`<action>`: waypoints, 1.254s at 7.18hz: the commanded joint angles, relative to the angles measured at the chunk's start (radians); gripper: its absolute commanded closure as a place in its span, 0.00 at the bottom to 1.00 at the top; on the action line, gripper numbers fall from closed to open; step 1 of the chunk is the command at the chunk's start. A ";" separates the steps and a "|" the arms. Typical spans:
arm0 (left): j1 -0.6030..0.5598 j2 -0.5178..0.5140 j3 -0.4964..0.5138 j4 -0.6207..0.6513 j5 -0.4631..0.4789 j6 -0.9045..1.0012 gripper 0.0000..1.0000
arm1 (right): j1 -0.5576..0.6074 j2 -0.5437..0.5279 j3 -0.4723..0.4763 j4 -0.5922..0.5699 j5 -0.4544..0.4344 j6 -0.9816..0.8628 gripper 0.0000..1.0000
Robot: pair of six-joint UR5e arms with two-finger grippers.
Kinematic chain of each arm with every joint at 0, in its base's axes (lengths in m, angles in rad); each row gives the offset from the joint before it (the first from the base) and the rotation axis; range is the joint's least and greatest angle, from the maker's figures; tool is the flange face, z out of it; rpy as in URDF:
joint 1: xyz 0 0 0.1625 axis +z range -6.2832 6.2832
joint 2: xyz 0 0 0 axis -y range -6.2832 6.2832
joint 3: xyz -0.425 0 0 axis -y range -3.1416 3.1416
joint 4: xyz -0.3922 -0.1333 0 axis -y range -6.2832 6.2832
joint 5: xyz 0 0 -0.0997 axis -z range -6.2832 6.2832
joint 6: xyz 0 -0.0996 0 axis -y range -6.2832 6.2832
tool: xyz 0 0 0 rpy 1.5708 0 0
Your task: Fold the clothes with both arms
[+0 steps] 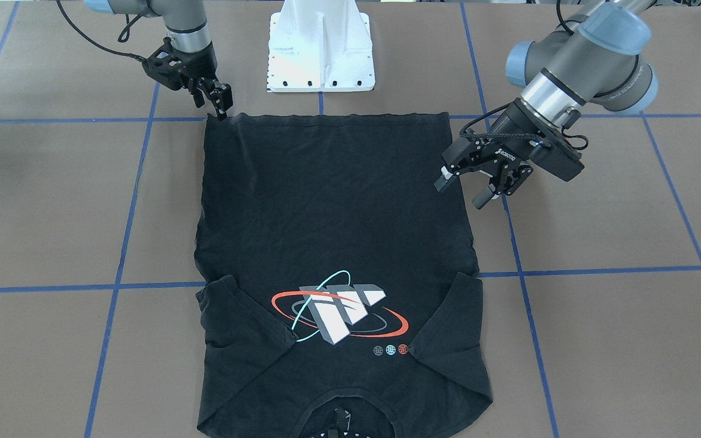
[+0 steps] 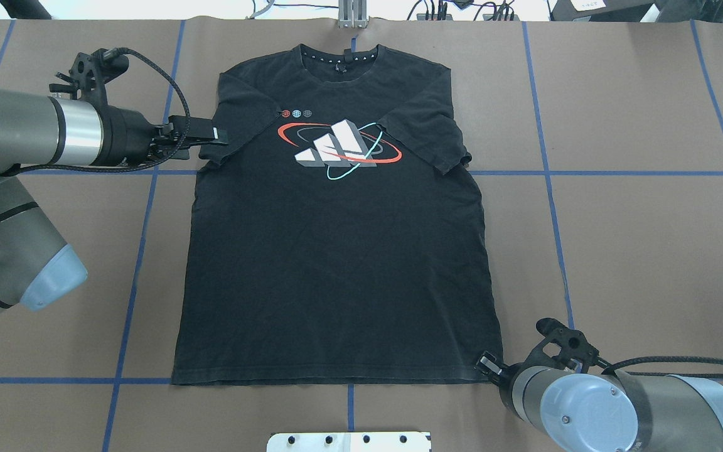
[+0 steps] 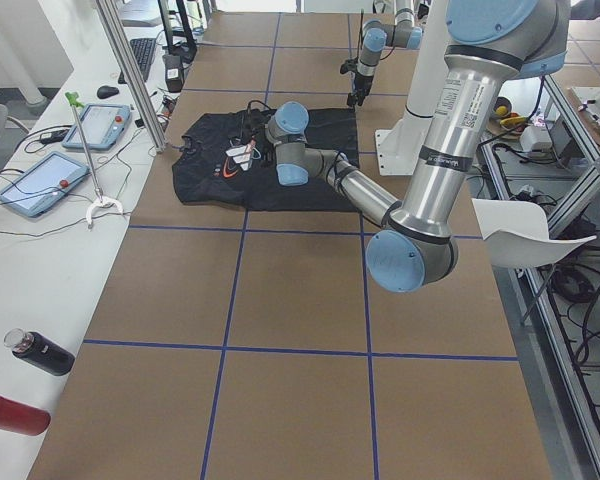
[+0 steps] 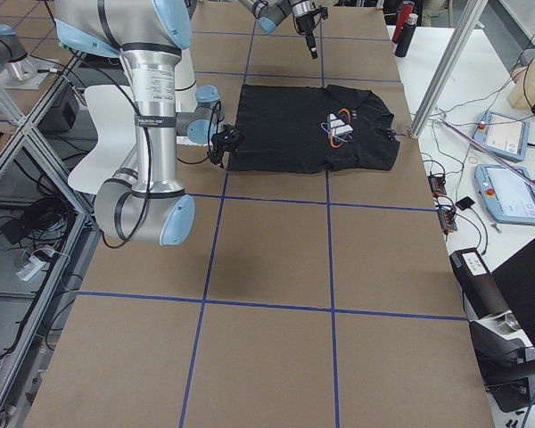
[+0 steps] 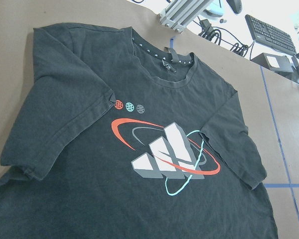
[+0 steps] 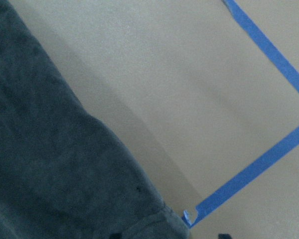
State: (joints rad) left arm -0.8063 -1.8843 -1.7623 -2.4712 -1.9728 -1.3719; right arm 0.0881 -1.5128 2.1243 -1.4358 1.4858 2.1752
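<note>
The black T-shirt (image 1: 332, 213) lies flat and face up on the brown table, its collar away from the robot and its graphic (image 2: 342, 149) showing. My left gripper (image 1: 461, 191) is open and empty. It hovers over the shirt's side edge near the left sleeve (image 2: 236, 119). The left wrist view looks down on the shirt's chest (image 5: 139, 164). My right gripper (image 1: 223, 109) is low at the near hem corner (image 2: 484, 364). In the right wrist view that corner (image 6: 169, 224) lies between two dark fingertips that stand apart, so the gripper is open.
The white pedestal base (image 1: 321, 48) stands just behind the hem. Blue tape lines (image 2: 142, 251) cross the brown table. In the exterior left view a side bench holds tablets (image 3: 40, 180) and bottles (image 3: 40, 352) beside a metal post (image 3: 130, 75).
</note>
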 commanded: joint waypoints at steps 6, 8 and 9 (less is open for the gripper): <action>0.013 0.016 0.009 0.000 0.038 0.002 0.02 | -0.005 -0.007 -0.004 -0.002 -0.010 0.000 0.84; 0.016 0.017 0.000 0.003 0.032 -0.016 0.02 | -0.008 -0.007 0.002 -0.002 -0.015 0.000 1.00; 0.036 0.017 -0.002 0.008 0.029 -0.112 0.02 | -0.010 -0.026 0.015 -0.002 -0.007 -0.002 1.00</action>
State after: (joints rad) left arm -0.7858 -1.8675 -1.7607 -2.4683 -1.9397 -1.4081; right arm 0.0797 -1.5251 2.1279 -1.4373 1.4734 2.1749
